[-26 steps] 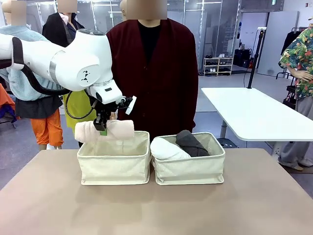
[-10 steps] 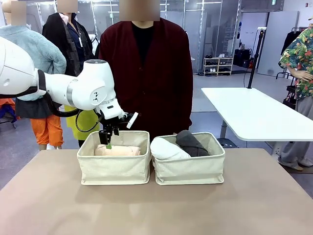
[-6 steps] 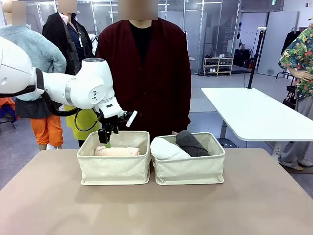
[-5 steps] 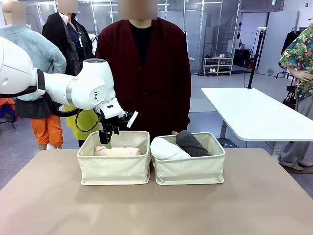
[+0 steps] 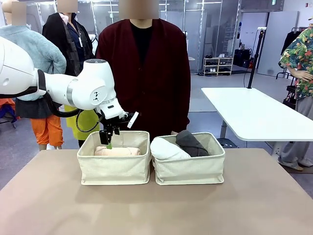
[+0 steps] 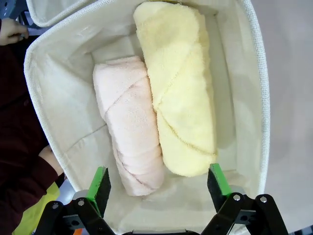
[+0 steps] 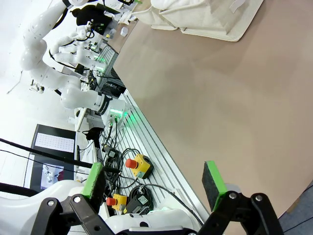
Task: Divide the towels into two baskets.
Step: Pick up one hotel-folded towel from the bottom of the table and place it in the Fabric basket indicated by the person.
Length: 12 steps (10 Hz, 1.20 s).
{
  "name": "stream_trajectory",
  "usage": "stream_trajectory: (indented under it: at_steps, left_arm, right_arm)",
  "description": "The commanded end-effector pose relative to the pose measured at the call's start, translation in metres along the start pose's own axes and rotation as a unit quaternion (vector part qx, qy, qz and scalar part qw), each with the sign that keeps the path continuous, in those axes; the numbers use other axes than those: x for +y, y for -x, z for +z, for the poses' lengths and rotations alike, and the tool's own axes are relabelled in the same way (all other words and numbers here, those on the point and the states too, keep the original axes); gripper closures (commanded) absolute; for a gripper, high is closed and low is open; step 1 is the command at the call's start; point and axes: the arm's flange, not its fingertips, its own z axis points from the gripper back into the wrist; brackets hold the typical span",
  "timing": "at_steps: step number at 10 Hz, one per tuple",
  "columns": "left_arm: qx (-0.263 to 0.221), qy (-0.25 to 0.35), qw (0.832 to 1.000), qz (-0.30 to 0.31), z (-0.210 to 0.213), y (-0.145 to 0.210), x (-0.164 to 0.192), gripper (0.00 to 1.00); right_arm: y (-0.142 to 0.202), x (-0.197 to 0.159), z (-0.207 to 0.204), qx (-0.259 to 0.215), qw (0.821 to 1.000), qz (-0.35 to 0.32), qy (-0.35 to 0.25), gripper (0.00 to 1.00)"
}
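Two towels lie side by side in the left basket [image 6: 39, 93] right under my wrist camera: the pale yellow towel [image 6: 183, 93] along one wall, the cream towel [image 6: 129, 122] snug against it, the two touching along their length, both flat on the basket floor. From the front, the cream towel just peeks above that basket's rim, and the right basket [image 5: 190, 171] next door holds the white towel [image 5: 166, 148] with the dark grey towel [image 5: 191, 142] leaning behind it, both poking above the rim. So that's two and two, and I'd call the split done as far as I can see; no roll lies on the table [image 5: 156, 210]. My left gripper [image 5: 107, 143] hangs over the left basket, fingers [image 6: 99, 182] spread wide with nothing between the green pads, clear above the cream towel. What's left for me, I judge, is just to lift out cleanly without snagging the soft fabric wall and pull the arm back. My right gripper [image 7: 154, 181] is parked off to the side above bare tabletop, fingers spread too, holding nothing, with a corner of a basket far up in its view. The person in the dark red cardigan [image 5: 144, 73] stands right behind the baskets, one hand [image 6: 12, 30] near the rim.
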Motion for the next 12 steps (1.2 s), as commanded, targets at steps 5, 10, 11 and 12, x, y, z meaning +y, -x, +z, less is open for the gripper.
stream_trajectory:
  at_steps: [5, 10, 11, 12]
  left_arm:
    - [-0.079, 0.031, 0.995, 0.056, 0.058, 0.026, -0.034, 0.00]
    - [-0.350, 0.141, 0.901, 0.214, 0.117, 0.159, -0.137, 0.00]
    - [-0.373, 0.152, 0.880, 0.250, 0.117, 0.190, -0.160, 0.00]
    - [-0.378, 0.177, 0.858, 0.298, 0.114, 0.226, -0.186, 0.00]
  right_arm:
    - [0.002, 0.004, 0.001, -0.003, 1.000, 0.006, -0.001, 0.00]
    - [0.002, 0.004, 0.001, -0.003, 1.000, 0.006, -0.001, 0.00]
    - [0.002, 0.004, 0.001, -0.003, 1.000, 0.006, -0.001, 0.00]
    - [0.002, 0.004, 0.001, -0.003, 1.000, 0.006, -0.001, 0.00]
